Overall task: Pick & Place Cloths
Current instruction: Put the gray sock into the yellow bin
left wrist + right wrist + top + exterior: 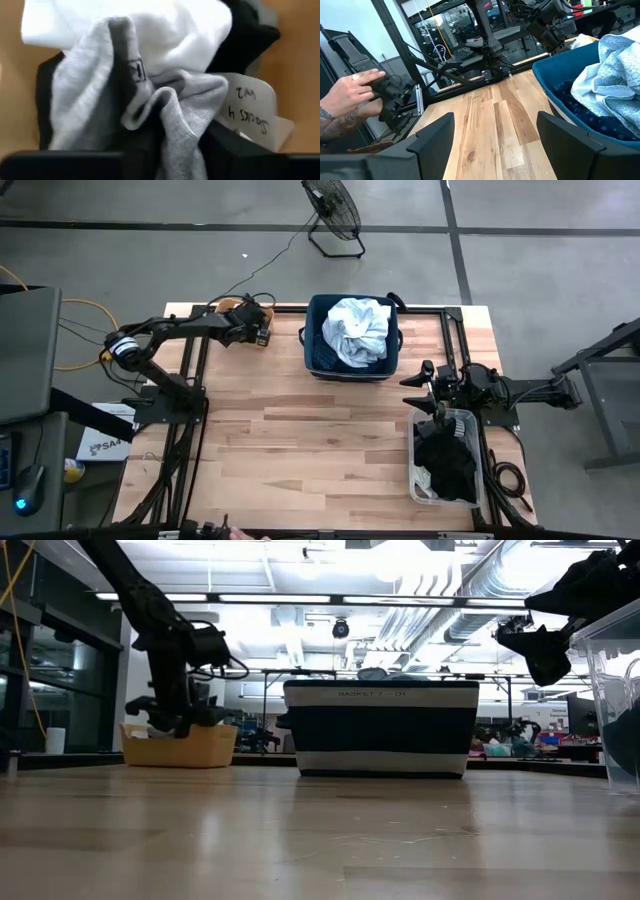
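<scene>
Both arms were dark, near-black, built of jointed tubular links w/ boxy housings at the joints. Left arm [185,328] had a pale band w/ an orange ring round its link toward the bench's left edge; thin dark cables looped off its wrist in the low view. Right arm [500,392] was matte black throughout, bulky at the wrist, mounted on a slim dark bar near the bench's right edge. Right gripper [495,140] had two broad, flat, angular black fingers [432,137] w/ bevelled edges, plain, no markings. Left gripper's fingers [240,155] were black, smooth-edged.
</scene>
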Controlling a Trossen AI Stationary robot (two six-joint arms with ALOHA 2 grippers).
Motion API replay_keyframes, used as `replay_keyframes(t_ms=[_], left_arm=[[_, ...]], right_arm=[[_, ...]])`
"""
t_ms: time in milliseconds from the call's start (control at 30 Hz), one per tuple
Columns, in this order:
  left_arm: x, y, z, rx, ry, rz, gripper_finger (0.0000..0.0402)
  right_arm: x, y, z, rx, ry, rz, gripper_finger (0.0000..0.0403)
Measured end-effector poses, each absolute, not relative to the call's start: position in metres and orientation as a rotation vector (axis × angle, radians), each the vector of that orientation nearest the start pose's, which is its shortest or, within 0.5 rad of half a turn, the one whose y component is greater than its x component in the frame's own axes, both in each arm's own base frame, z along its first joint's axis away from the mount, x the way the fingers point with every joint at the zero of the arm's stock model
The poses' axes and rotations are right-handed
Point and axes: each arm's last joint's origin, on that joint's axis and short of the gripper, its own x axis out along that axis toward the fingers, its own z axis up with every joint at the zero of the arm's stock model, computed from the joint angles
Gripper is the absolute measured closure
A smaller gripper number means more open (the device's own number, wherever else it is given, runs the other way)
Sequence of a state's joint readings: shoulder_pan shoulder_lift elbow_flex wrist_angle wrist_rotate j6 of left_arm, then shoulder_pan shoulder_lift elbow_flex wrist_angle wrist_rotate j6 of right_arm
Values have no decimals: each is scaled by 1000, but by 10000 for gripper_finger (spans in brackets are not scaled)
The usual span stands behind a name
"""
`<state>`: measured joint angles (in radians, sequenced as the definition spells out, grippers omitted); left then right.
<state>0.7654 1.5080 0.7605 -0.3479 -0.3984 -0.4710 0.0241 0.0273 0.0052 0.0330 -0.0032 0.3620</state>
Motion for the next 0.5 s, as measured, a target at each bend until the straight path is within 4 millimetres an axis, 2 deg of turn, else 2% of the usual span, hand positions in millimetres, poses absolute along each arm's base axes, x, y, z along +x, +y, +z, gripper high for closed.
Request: replay_keyframes(t_ms=[200,300,400,500], left_arm=[[181,190,173,-551,854,1280,179],[177,186,184,-535,831,1274,134],[171,182,196,-502,804,1302,110],[164,177,207,-465,789,1355,105]], right_arm=[[99,2,166,362,-6,29,127],[99,2,166,362,-6,29,127],[99,2,166,362,-6,29,127],[99,2,166,362,-6,29,127]])
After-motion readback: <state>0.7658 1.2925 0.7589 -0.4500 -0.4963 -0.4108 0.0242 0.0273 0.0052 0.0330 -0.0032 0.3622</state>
